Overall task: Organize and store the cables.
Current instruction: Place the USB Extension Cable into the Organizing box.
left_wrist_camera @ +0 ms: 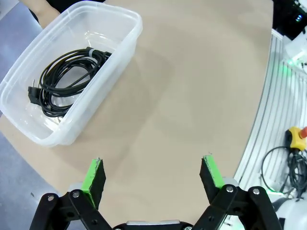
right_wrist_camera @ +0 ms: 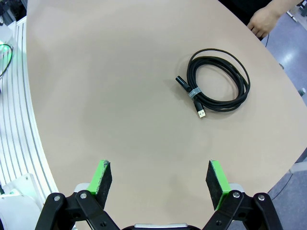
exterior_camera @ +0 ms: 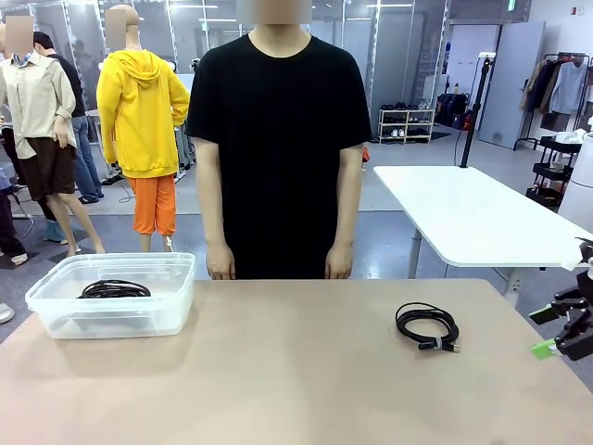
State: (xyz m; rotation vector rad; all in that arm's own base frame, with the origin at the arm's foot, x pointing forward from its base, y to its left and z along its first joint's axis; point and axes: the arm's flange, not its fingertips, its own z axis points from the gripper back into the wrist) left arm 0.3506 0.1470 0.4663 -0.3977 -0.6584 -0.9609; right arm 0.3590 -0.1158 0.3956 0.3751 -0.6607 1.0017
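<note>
On the table (exterior_camera: 278,371), black coiled cable (exterior_camera: 427,326) (banded), another in bin (exterior_camera: 56,306), both grippers spread empty.

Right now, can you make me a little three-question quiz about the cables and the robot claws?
1. True or false: the clear bin already holds a coiled cable.
2. Where is the other cable? A) lying on the table B) in a claw C) in the person's hand
3. Fill in: the right claw and the left claw are both ____.

Key: 1 true; 2 A; 3 open.
</note>
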